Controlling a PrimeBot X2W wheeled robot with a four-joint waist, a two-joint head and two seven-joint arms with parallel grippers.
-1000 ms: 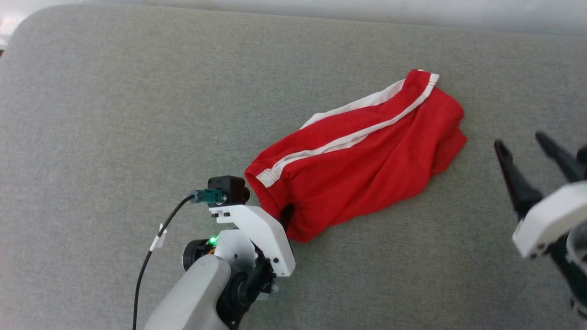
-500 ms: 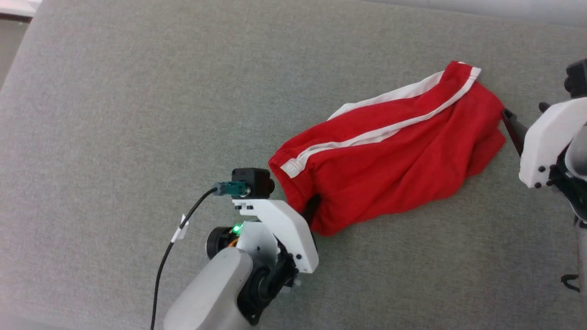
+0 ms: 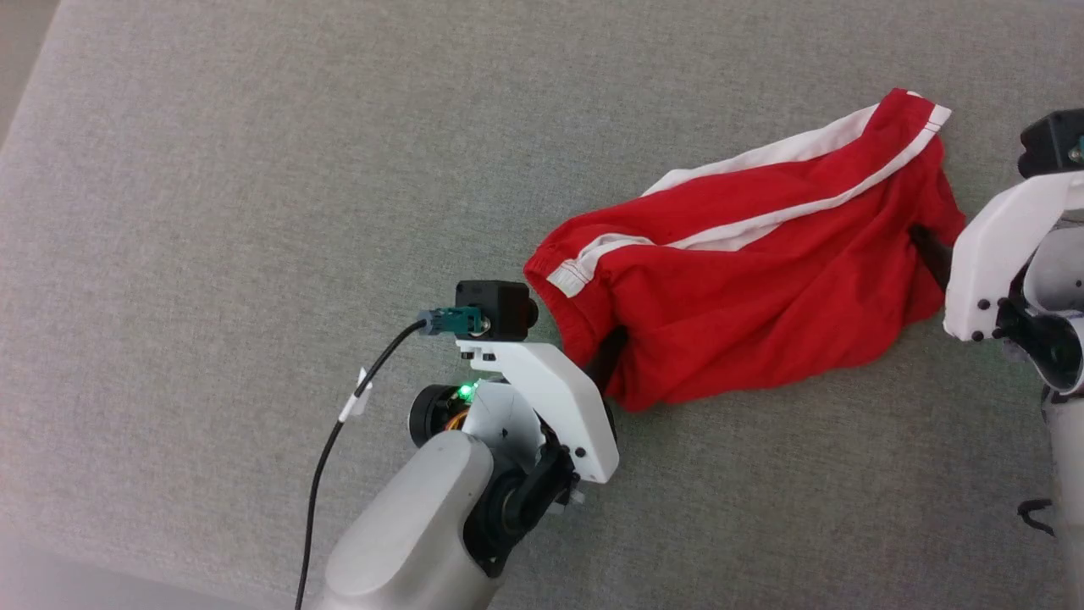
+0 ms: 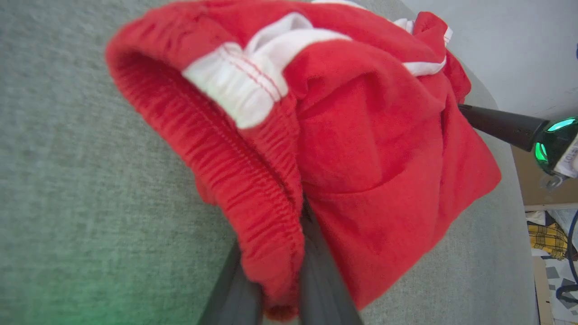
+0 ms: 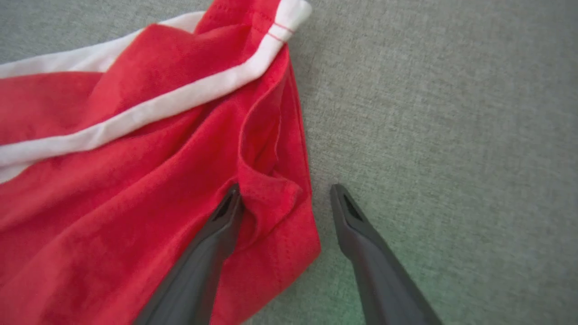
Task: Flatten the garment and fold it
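1. The garment, red shorts with white side stripes, lies bunched on the grey cloth-covered counter. It runs from the middle towards the far right side and is not yet flat.
2. The left hand is almost fully closed on the elastic waistband. In the left wrist view the ribbed red edge is pinched between its two dark fingers. I judge that this grip works as an anchor, so this end does not slide when the other end is pulled.
3. The right hand is spread wide at the opposite end, at the leg hem. One finger lies against the red cloth beside a small raised fold. The other finger is over the bare counter, just beside the hem. It holds nothing.
4. The open fingers sit on both sides of the hem edge, which looks like a preparation to close on it.
5. In my judgement the step in hand is the flattening, and the folding is not begun.
6. Several layers seem to meet at the hem. If the right hand takes only the top fold, the shorts may twist instead of stretching out.
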